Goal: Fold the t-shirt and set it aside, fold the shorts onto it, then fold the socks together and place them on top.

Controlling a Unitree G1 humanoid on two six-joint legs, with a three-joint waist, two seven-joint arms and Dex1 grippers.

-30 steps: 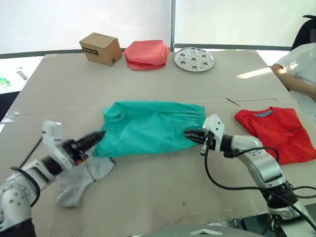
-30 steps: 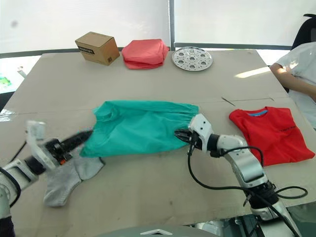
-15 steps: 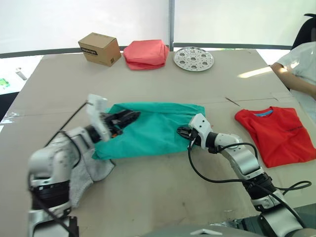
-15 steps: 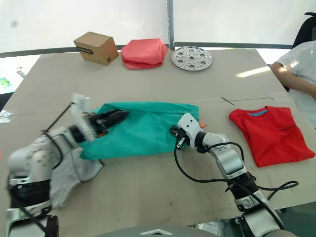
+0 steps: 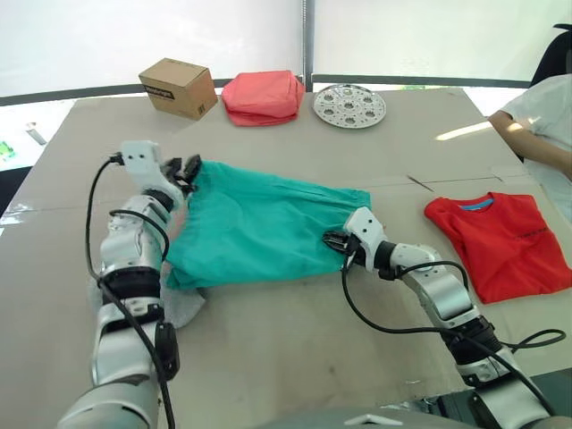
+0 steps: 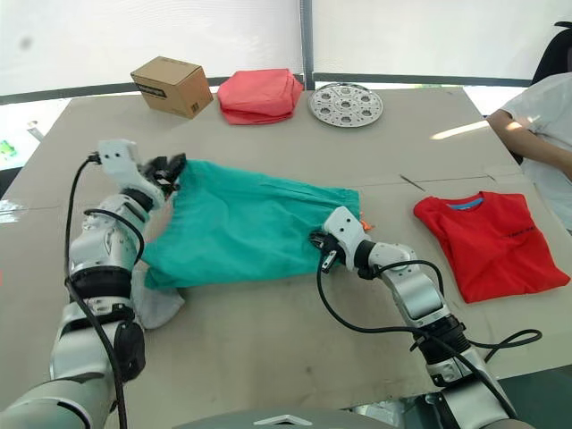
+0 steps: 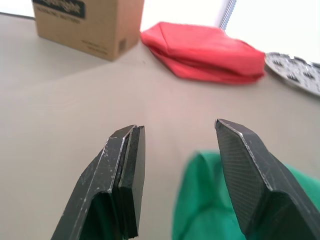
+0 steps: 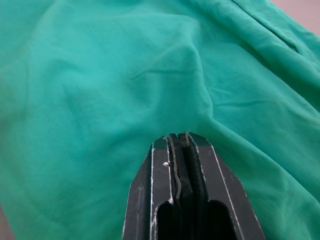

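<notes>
1. Since a second ago, when the left gripper (image 5: 186,167) lay low by the near-left corner of the shorts (image 5: 259,232) beside the socks (image 5: 179,307), we note it has swung up and away to the shorts' far-left corner. In the left wrist view its fingers stand apart with teal cloth between them; we cannot tell whether they have hold of it.
2. That far-left corner now sits further toward the table's back than before, so the shorts lie skewed rather than square.
3. The right gripper (image 5: 337,240) stays at the shorts' right edge, fingers pressed together on the cloth in its wrist view. Its place has shifted little.
4. Our reading: the t-shirt (image 5: 500,239) is already folded and lies at the right, so the shorts fold is in hand. The socks wait, partly under the shorts' near-left edge.
5. Edges: the left gripper is well inside the table (image 5: 295,357). The t-shirt lies close to the right edge, near a person's arm (image 5: 536,152).
6. Room: bare table lies between shorts and t-shirt, and along the near side. At the back stand a box (image 5: 179,88), a pink bundle (image 5: 264,96) and a metal disc (image 5: 350,105), well apart from the shorts.
</notes>
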